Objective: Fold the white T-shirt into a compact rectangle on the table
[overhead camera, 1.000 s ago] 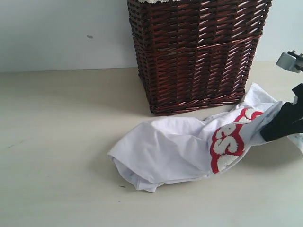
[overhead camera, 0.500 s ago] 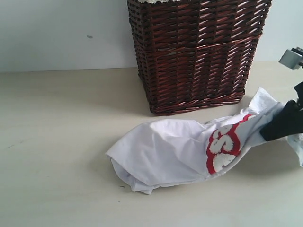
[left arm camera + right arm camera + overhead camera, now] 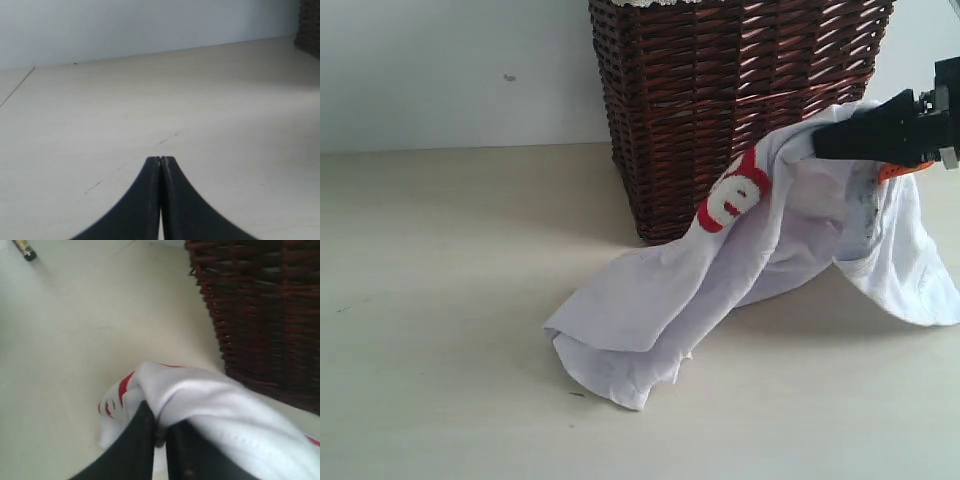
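The white T-shirt (image 3: 720, 270) hangs crumpled from my right gripper (image 3: 820, 142), which is shut on a fold of it high at the right, in front of the basket. Its lower part trails down onto the table (image 3: 440, 300) at centre. A red-outlined letter (image 3: 728, 195) shows on the raised cloth, and an orange tag (image 3: 898, 170) sits by the gripper. In the right wrist view the cloth (image 3: 210, 400) drapes over the gripper (image 3: 159, 432). My left gripper (image 3: 160, 159) is shut with nothing in it, over bare table (image 3: 150, 100), away from the shirt.
A tall dark brown wicker basket (image 3: 735, 110) stands at the back, right behind the lifted shirt, and shows in the right wrist view as well (image 3: 265, 310). A pale wall runs behind the table.
My right gripper has risen and swung the held end of the T-shirt up off the table. The cloth now hangs in front of the basket, and the lettering has moved up.
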